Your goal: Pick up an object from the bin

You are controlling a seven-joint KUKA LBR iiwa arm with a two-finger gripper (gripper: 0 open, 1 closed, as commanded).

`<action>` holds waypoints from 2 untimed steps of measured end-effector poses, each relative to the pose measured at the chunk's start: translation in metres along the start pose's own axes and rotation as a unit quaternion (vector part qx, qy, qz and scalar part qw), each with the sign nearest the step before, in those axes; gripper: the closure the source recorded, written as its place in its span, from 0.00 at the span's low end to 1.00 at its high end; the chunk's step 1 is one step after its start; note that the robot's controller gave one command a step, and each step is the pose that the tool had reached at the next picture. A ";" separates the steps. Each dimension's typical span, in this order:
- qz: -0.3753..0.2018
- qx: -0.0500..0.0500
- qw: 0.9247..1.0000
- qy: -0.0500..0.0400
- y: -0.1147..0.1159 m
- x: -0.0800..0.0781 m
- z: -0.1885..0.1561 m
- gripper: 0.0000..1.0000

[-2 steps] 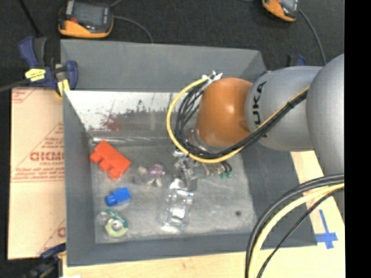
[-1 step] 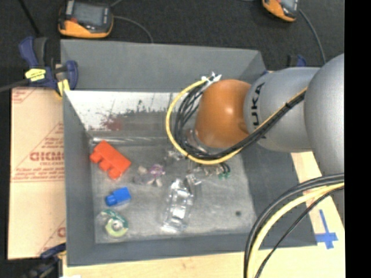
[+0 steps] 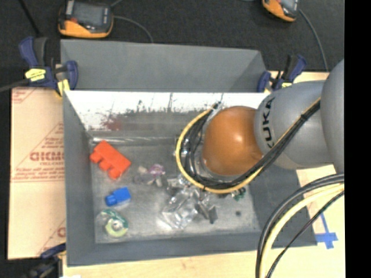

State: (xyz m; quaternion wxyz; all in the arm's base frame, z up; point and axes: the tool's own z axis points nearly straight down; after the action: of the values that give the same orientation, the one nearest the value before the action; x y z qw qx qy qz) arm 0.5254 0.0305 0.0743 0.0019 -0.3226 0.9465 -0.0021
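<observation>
Lying just beside the orange cover (image 3: 229, 141), a heap (image 3: 184, 206) of clear, glinting bits.

In the bin (image 3: 75, 155), a block (image 3: 109, 158) lies left, a peg (image 3: 117, 197) before it, a coil (image 3: 116, 225) nearer still (front-left corner); a heap (image 3: 184, 208) lies to their right.

Orange wrist cover (image 3: 229, 141) above clear heap (image 3: 182, 210)

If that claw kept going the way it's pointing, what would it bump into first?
Probably the heap of clear and grey bits in the front middle of the bin: the gripper points down under the orange cover, right above it. How far above, I cannot tell.
</observation>
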 end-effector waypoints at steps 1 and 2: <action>0.001 -0.001 1.000 0.001 0.000 0.000 -0.001 1.00; -0.003 0.000 1.000 -0.001 -0.020 -0.007 -0.125 1.00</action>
State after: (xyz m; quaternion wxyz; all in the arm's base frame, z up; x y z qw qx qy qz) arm 0.5420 0.0196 0.1995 0.0033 -0.3258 0.9454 -0.0015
